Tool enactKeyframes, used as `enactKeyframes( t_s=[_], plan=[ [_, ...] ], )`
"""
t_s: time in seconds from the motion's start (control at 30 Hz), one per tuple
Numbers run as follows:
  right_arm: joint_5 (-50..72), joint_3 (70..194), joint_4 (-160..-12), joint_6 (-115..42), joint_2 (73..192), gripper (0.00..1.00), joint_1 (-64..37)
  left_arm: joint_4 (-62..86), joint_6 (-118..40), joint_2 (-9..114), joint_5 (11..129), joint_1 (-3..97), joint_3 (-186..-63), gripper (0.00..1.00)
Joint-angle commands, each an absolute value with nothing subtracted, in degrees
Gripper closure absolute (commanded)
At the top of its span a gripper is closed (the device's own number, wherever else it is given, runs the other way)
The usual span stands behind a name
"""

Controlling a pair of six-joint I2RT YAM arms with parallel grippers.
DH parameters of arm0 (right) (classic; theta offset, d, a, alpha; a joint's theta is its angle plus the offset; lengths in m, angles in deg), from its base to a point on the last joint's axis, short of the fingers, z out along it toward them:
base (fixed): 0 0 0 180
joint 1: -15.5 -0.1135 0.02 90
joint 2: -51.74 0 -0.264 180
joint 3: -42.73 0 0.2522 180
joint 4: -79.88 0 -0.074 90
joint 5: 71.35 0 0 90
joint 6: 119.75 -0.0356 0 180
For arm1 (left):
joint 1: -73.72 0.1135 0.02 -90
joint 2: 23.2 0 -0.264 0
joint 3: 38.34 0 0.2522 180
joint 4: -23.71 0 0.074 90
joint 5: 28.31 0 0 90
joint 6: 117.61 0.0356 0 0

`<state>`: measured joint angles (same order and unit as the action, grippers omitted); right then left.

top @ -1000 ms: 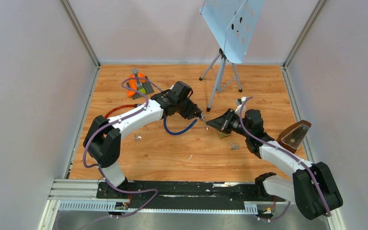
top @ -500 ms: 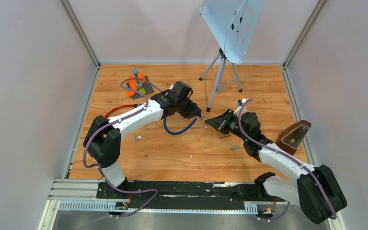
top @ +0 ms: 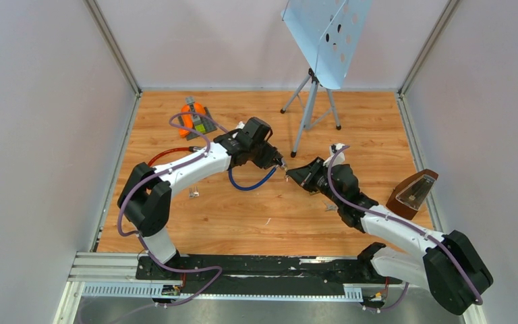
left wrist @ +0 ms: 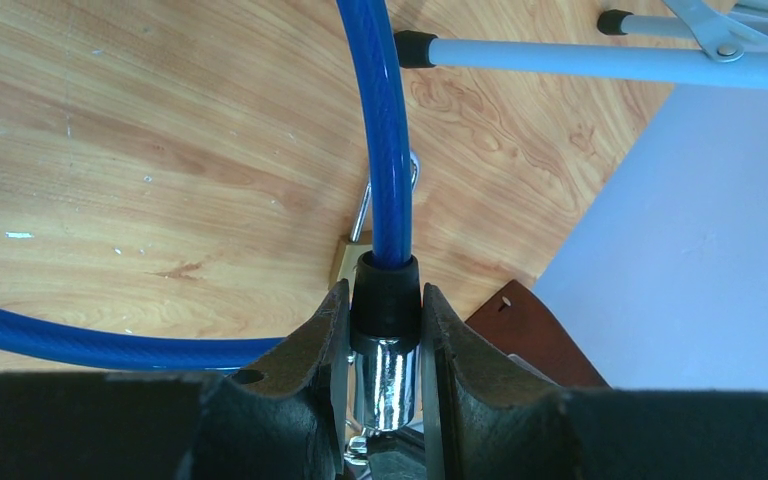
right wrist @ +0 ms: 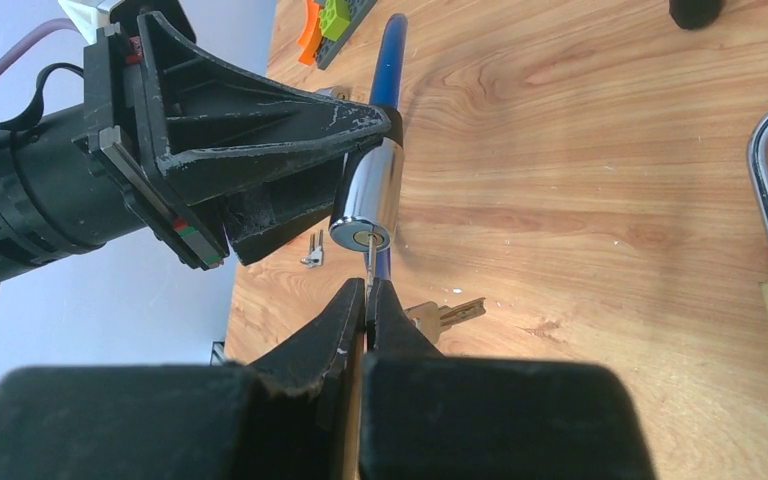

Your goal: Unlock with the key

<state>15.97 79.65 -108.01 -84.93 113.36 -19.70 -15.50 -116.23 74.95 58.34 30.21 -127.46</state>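
Left gripper [left wrist: 385, 300] clamped on the chrome lock cylinder [right wrist: 365, 195] of a blue cable [left wrist: 380, 130], near the music stand [top: 324, 34], right gripper [right wrist: 368, 290] pinching the key [right wrist: 369, 262], tip at the cylinder's keyhole

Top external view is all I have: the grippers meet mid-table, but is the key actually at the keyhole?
Observer: The right wrist view shows the key, pinched in the right gripper, with its tip at the keyhole in the end face of the lock cylinder. How deep it sits, I cannot tell.
Operator: And the hold on the lock?
Observer: In the left wrist view the left gripper has one finger on each side of the cylinder's black collar and chrome body, with the blue cable running straight out ahead.
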Motion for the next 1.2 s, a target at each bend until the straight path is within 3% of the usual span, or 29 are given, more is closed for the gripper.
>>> enactKeyframes(
  t_s=[0.0, 0.8, 1.17],
  plan=[
    [18.62, 81.07, -110.82, -82.79, 111.89, 1.0, -19.96, -14.35, -114.58, 72.13, 59.84, 27.44, -127.43, 1.0],
    [16.38, 83.12, -113.69, -84.15, 113.73, 1.0, -16.96, -8.14, -112.1, 65.66, 56.4, 23.41, -121.05, 1.0],
    [-1.61, 78.6, -118.81, -104.21, 113.59, 1.0, -7.57, 22.21, -104.54, 56.48, 54.33, 23.45, -107.93, 1.0]
  ],
)
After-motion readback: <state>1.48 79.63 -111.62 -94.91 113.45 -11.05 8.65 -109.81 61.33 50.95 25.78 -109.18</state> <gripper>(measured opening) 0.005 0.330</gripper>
